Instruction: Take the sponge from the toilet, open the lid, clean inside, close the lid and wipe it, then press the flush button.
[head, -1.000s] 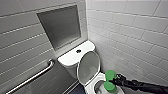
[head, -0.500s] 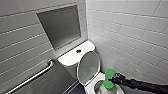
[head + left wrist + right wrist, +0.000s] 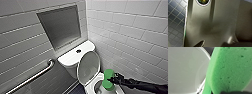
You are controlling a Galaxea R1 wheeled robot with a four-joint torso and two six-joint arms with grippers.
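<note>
green sponge – white toilet

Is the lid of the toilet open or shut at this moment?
Open. The lid stands raised in front of the tank, grey underside facing out, and the bowl below is uncovered.

Head view high over toilet — right wrist close on sponge

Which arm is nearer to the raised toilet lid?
Right. The right tool holds the sponge close beside the lid, near its lower edge. The left arm's wrist camera faces dark floor tiles, so it seems farther off.
</note>
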